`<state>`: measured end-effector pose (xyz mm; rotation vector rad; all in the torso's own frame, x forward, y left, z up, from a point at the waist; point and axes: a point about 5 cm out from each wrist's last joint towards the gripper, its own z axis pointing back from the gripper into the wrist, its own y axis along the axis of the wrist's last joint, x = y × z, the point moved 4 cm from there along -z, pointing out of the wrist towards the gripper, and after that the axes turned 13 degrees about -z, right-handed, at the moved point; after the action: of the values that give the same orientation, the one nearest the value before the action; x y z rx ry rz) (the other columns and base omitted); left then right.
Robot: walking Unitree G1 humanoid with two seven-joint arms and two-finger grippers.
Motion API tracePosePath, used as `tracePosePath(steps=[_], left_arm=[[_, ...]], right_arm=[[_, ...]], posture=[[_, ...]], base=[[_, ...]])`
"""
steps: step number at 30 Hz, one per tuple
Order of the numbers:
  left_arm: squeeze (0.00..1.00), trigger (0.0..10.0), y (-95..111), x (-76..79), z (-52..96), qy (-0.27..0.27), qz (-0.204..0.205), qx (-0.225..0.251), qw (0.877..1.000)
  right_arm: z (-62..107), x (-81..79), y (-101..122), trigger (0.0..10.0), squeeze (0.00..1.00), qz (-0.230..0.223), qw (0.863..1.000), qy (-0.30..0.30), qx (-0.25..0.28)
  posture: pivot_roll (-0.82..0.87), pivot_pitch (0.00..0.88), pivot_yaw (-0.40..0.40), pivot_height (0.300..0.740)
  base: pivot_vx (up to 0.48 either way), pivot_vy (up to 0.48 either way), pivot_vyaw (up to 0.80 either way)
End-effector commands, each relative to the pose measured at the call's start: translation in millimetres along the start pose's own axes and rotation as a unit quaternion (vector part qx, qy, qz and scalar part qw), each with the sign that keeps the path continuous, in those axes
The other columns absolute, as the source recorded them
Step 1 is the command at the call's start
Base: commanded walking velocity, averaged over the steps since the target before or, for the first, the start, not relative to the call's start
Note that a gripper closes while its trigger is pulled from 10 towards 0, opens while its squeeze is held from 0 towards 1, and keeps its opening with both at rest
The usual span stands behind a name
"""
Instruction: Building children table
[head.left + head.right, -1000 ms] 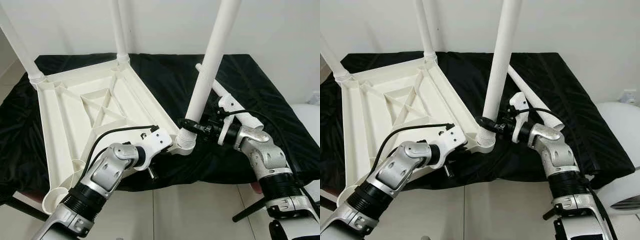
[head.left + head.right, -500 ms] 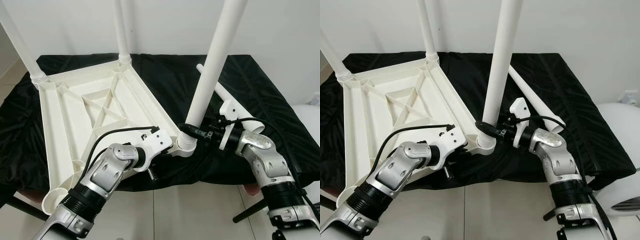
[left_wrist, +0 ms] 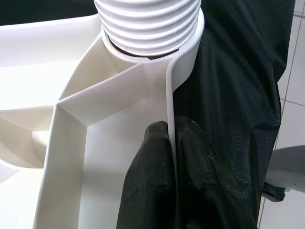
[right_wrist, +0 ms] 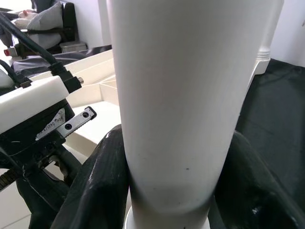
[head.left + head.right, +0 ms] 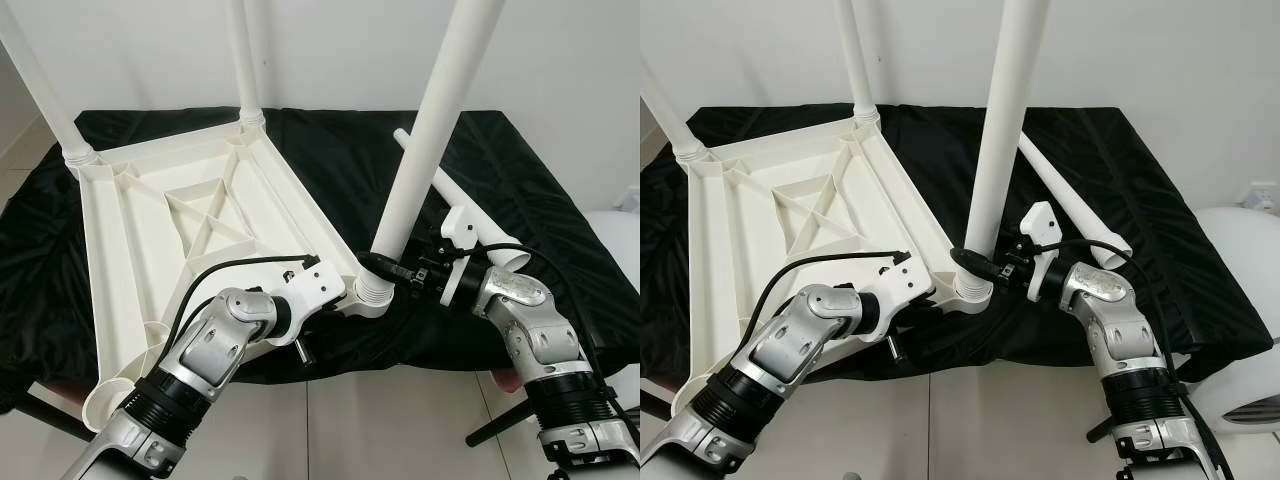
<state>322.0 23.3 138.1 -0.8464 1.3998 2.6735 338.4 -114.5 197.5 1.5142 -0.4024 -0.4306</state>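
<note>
Between right hand (image 5: 383, 268) fingers, pinched: leg (image 5: 425, 140), low by socket. Left hand (image 3: 172, 157) clamping table frame (image 5: 150, 240) rim. Risk: cross-threading if leg tilts.

Three upright white plastic table legs (image 5: 440, 110) run past the frame's top edge; the upturned white plastic tabletop's (image 5: 150, 230) near corner hides behind the left silver arm (image 5: 215, 345).
</note>
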Motion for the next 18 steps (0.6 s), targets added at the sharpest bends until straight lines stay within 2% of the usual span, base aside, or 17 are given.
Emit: tracePosePath(steps=[1,8,17,18], left_arm=[[0.00,10.0,9,2.4,-0.7,-0.002,-0.015,0.011,1.000],[0.00,10.0,12,3.4,0.1,-0.003,-0.017,0.013,1.000],[0.00,10.0,13,3.5,0.8,-0.004,-0.018,0.014,1.000],[0.00,10.0,13,3.5,0.9,-0.004,-0.019,0.014,1.000]], right_arm=[[-5.5,-13.5,-39,10.0,0.00,-0.037,0.997,0.031,-0.065],[-5.2,-17.1,-48,10.0,0.00,-0.017,0.995,0.044,-0.088],[-2.5,-5.6,-46,10.0,0.00,-0.033,0.997,0.012,-0.076],[-1.1,-0.6,-44,10.0,0.00,-0.041,0.997,-0.003,-0.068]], posture=[[-0.07,0.126,0.020,0.740],[-0.07,0.131,0.022,0.740],[-0.07,0.131,0.023,0.740],[-0.07,0.131,0.024,0.740]], base=[[0.000,0.000,0.00],[0.000,0.000,0.00],[0.000,0.000,0.00],[0.000,0.000,0.00]])
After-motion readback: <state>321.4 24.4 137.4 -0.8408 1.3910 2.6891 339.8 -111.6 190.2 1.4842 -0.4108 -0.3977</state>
